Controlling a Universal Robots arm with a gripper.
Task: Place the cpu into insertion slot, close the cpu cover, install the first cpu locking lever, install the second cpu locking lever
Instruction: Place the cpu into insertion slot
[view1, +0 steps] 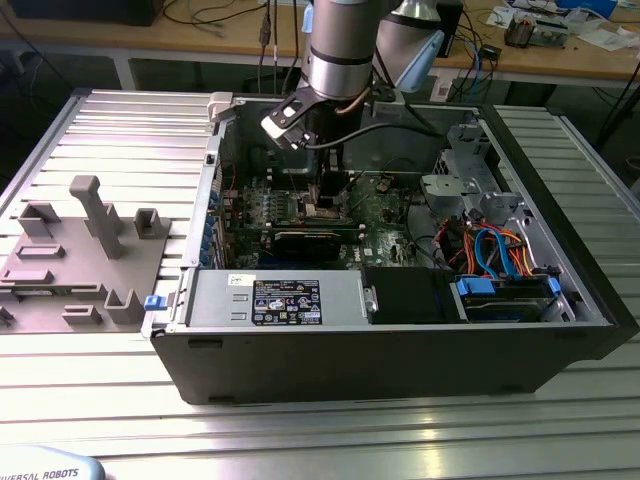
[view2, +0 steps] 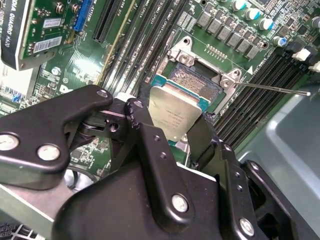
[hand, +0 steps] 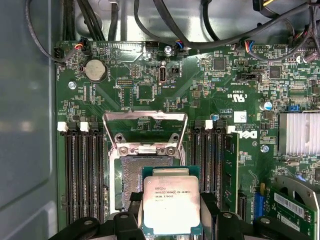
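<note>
- The arm (view1: 338, 55) reaches down into an open computer case (view1: 400, 350) that lies on a slotted metal table (view1: 100, 420).
- A grey fixture (view1: 70, 250) sits on the table at the exterior view's left, beside the case.
- In both wrist views the gripper (view2: 172, 122) (hand: 171, 212) is clamped on the cpu (view2: 175, 112) (hand: 171, 205), with a black finger (view2: 150, 145) pressed against each of two opposite edges.
- The cpu's metal top faces the cameras. It hangs over the socket (hand: 131, 180) (view2: 192, 80), covering the edge farthest from the cover's hinge.
- Part of the socket's contact field is bare, so the cpu is not seated. I cannot tell whether it touches the socket.
- The cover (hand: 145, 116) stands tipped up and open on its hinge, with the board showing through its square opening.
- A thin lever (view2: 272, 89) sticks out sideways from a socket corner, unlatched.
- Memory slots (hand: 80, 175) flank the socket on both sides.
</note>
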